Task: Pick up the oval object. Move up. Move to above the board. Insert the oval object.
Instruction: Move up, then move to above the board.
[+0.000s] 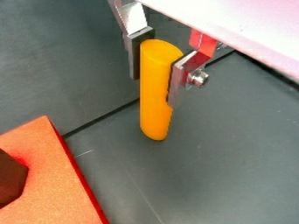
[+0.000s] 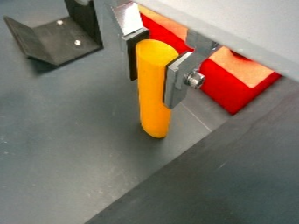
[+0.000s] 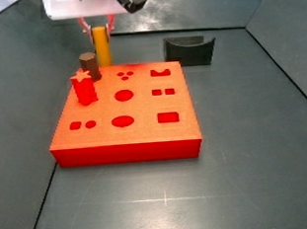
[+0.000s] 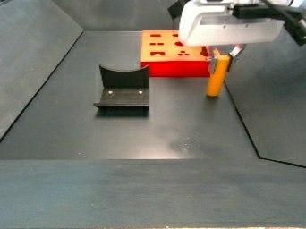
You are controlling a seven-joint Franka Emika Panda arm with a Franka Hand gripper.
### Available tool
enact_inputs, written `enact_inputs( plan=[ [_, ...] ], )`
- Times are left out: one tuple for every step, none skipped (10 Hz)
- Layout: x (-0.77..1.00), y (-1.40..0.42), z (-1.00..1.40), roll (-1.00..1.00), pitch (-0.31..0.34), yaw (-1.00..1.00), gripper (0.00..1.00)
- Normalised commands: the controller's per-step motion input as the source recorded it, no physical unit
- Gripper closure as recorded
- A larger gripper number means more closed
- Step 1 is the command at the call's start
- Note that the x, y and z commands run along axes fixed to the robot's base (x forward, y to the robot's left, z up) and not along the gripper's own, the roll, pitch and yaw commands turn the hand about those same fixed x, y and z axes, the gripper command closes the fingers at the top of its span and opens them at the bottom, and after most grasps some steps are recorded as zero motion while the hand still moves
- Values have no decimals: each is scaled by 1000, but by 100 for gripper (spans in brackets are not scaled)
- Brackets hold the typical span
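The oval object point(image 1: 156, 96) is a tall yellow-orange peg, upright beside the board, also in a wrist view point(image 2: 153, 92) and both side views point(image 3: 100, 43) point(image 4: 216, 79). My gripper point(image 1: 155, 83) point(image 2: 153, 83) is shut on its upper part, with a dark pad pressed to each side. Its lower end is at the dark floor; I cannot tell whether it touches. The gripper shows under the white hand in both side views point(image 3: 97, 31) point(image 4: 221, 55). The red-orange board point(image 3: 131, 136) point(image 4: 146, 55) point(image 1: 52, 166) point(image 2: 239, 83) lies flat with its shaped holes facing up.
A short dark brown peg point(image 3: 88, 64) point(image 1: 10, 179) and a red star-shaped peg point(image 3: 83, 87) stand in the board near the gripper. The fixture point(image 3: 192, 50) point(image 4: 122, 89) point(image 2: 52, 35) stands on the floor. Dark walls enclose the floor.
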Motion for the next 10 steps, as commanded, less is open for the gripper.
enact_inputs(
  plan=[
    [-79, 77, 743, 7, 31, -30, 100],
    [-64, 51, 637, 16, 28, -35, 100],
    [-41, 35, 461, 33, 30, -33, 100],
    [-33, 30, 315, 46, 32, -32, 100],
    [-178, -223, 1000, 22, 71, -289, 100],
    [-183, -234, 1000, 27, 69, -277, 100],
    [-177, -211, 1000, 34, 38, -189, 100],
    [-167, -190, 1000, 30, 25, -128, 100],
    [-156, -172, 1000, 29, 22, -76, 100],
    [-148, -158, 1000, 33, 20, -48, 100]
  ],
)
